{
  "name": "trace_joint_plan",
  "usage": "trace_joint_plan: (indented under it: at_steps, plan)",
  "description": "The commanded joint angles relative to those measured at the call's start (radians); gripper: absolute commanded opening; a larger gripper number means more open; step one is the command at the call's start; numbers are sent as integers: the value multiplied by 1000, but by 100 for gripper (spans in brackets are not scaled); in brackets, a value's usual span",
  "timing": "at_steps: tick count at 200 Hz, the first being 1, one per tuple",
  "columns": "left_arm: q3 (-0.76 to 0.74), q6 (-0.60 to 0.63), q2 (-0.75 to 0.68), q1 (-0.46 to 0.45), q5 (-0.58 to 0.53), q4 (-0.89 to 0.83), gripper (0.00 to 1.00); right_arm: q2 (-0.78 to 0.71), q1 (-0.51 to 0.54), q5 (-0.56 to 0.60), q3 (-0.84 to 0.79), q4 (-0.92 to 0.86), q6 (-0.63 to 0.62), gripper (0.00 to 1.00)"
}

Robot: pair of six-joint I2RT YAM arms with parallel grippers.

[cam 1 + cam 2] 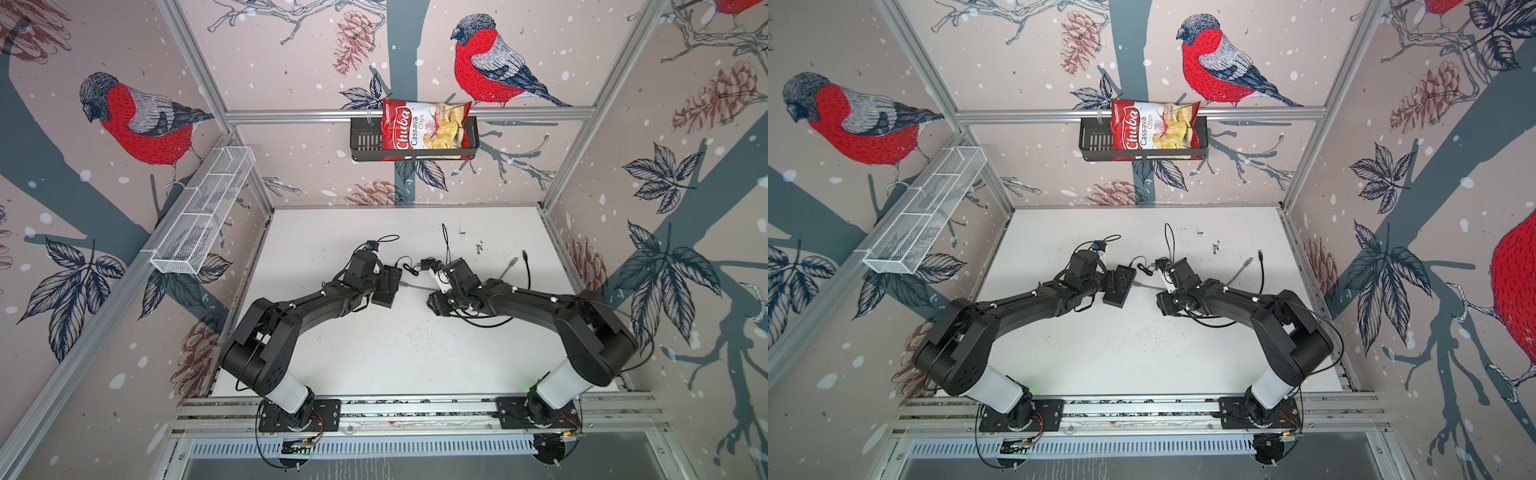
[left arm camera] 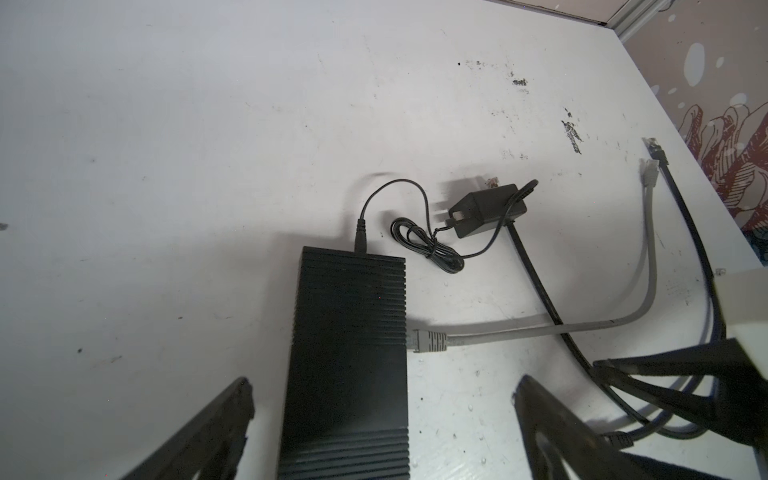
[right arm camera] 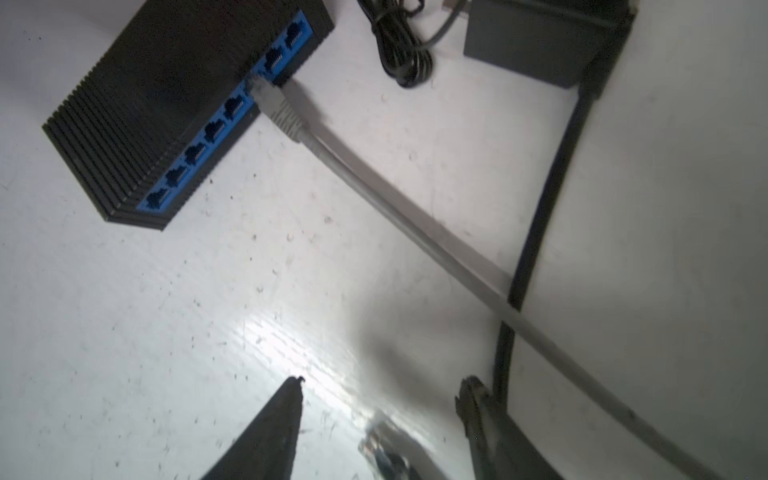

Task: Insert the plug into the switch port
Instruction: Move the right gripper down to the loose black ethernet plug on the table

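Left wrist view: left gripper (image 2: 384, 382) jaws spread wide, straddling the switch (image 2: 349, 353), a gap on each side, neither finger touching it, nothing held. Right wrist view: right gripper (image 3: 382, 382) jaws apart too, a clear plug end (image 3: 166, 311) between the tips, nothing pinched. Switch lies flat on the table, just left of frame centre in both top views, partly under the left gripper. Its blue port row (image 3: 224, 112) faces the right gripper. The grey plug (image 3: 272, 97) has its tip at one port of that row; how deep it sits, cannot tell. Grey cable (image 3: 415, 224) runs from the plug back past the right gripper, outside the jaws, crossing over a black cable (image 3: 552, 174). Thin black cord (image 2: 399, 195) leaves the switch's short end, loops, bundles into a small coil, and ends at the small black adapter (image 2: 488, 210) near the switch. In a top view the adapter (image 1: 426, 264) sits between the two grippers, slightly below frame centre.
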Motion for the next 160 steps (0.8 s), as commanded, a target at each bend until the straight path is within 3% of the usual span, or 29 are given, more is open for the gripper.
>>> trace_joint_plan:
  at_steps: [1,95,160]
  plan:
    - [1,15,-8,1,48,47,97,-42,3,4,-36,-14,44,61]
    - [-1,13,6,-8,118,75,97,-74,14,15,-132,17,100,57]
    - [8,35,4,-10,131,70,97,19,66,96,-77,14,100,45]
